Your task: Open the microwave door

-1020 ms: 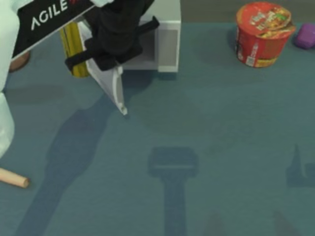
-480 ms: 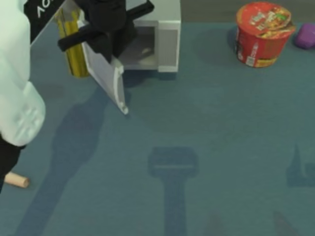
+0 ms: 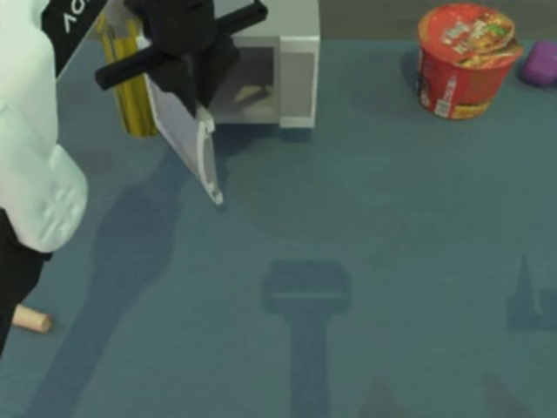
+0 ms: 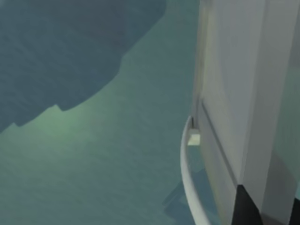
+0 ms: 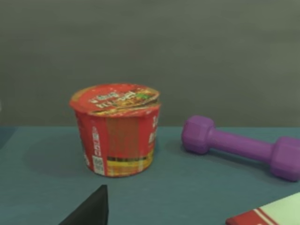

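Now the black left gripper (image 3: 187, 65) sits at the far left, over the white-framed, grey-windowed microwave door (image 3: 187, 139), which stands swung well open from the boxy white-grey microwave (image 3: 278, 65); whether its fingers pinch anything, I cannot tell.

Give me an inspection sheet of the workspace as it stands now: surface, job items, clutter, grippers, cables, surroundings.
Surface: teal table, arm shadows across it.
Job's things: microwave at the far edge, left of centre; microwave door swung wide open toward the left, cavity exposed; its curved handle shows in the left wrist view.
Clutter: red noodle cup and purple dumbbell far right; yellow object left of the microwave; wooden piece at the left edge; red-and-white item, partly seen.
Grippers: left gripper over the door's free edge; right arm out of the top view.
Cables: nothing seen.
Surroundings: plain grey wall.
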